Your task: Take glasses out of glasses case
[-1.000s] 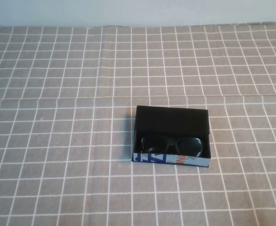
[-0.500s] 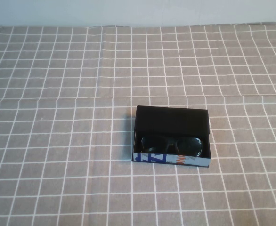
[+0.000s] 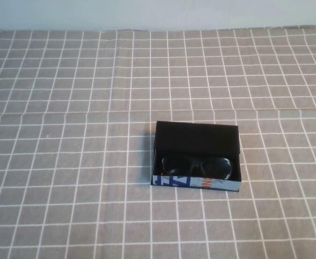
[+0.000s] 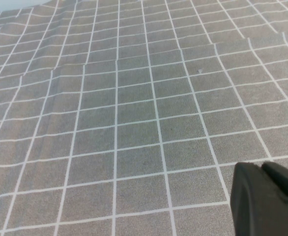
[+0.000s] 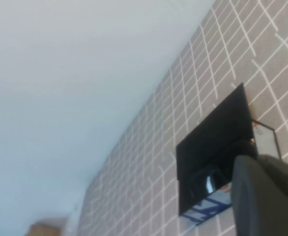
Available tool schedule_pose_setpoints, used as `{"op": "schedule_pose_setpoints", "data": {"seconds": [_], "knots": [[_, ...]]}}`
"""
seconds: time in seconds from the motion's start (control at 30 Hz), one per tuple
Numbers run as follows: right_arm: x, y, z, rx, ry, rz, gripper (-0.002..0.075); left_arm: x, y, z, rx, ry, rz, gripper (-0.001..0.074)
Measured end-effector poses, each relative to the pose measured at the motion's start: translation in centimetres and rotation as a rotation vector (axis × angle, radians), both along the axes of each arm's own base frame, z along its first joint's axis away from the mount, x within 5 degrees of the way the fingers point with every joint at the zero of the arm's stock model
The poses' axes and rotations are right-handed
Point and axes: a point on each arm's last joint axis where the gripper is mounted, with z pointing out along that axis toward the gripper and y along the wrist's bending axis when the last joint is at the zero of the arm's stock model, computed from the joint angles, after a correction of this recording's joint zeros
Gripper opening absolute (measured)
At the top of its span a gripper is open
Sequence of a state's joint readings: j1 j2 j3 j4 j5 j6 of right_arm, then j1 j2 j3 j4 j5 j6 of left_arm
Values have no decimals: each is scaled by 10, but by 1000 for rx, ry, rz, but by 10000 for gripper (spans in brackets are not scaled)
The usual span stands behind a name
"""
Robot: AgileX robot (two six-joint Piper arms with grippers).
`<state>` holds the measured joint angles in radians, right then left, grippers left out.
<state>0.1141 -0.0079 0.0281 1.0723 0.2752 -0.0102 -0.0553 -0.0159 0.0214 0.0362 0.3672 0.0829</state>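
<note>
Glasses [image 3: 197,166] are lying inside the glasses case [image 3: 196,156], tucked against the case's printed white, blue and orange wall, lenses dark and the frame running along that wall. The case is sitting open-topped on the surface [image 3: 66,162], a grey cloth with a white grid, and neither arm is showing in the high view, so nothing is touching the case or its contents.

The left claw [image 4: 267,196] is appearing only as a dark tip at the edge of its own wrist view, hanging over bare cloth with the case out of that view; whether it is spread or pressed together, I cannot tell. The right claw [image 5: 267,194] is likewise showing only as a dark bulk in its wrist view, with the case [image 5: 217,157] and a glint of the glasses [image 5: 214,183] beyond it, so it is raised and apart from the case; its spread I cannot tell either.

The step in hand looks like the approach, most likely by the right arm. To do it well, the claw should be coming down spread over the bridge of the frame, clearing the case's walls, pinching the frame rather than a lens, and lifting straight up so the box is not dragging along
</note>
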Motion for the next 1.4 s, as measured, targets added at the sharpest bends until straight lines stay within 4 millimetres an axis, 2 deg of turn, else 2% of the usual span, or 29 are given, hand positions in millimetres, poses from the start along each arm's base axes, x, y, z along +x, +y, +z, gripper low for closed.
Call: {"op": "schedule_pose_setpoints", "data": {"seconds": [0.2, 0.27, 0.4, 0.57, 0.77, 0.93, 1.2, 1.4], "knots": [[0, 0, -2, -139, -34, 11, -18, 0, 0, 0, 0, 0, 0, -4], [-1, 1, 4, -201, -64, 20, -18, 0, 0, 0, 0, 0, 0, -4], [-3, 1, 34, -399, -137, 35, -18, 0, 0, 0, 0, 0, 0, -4], [12, 3, 76, -690, -70, 126, -18, 0, 0, 0, 0, 0, 0, -5], [54, 2, 128, -969, 47, 211, -18, 0, 0, 0, 0, 0, 0, -4], [95, 10, 149, -1165, 92, 404, -18, 0, 0, 0, 0, 0, 0, -4], [156, 31, 160, -1220, 100, 764, -18, 0, 0, 0, 0, 0, 0, -4], [195, 62, 146, -1306, 106, 1047, -18, 0, 0, 0, 0, 0, 0, -4]]}}
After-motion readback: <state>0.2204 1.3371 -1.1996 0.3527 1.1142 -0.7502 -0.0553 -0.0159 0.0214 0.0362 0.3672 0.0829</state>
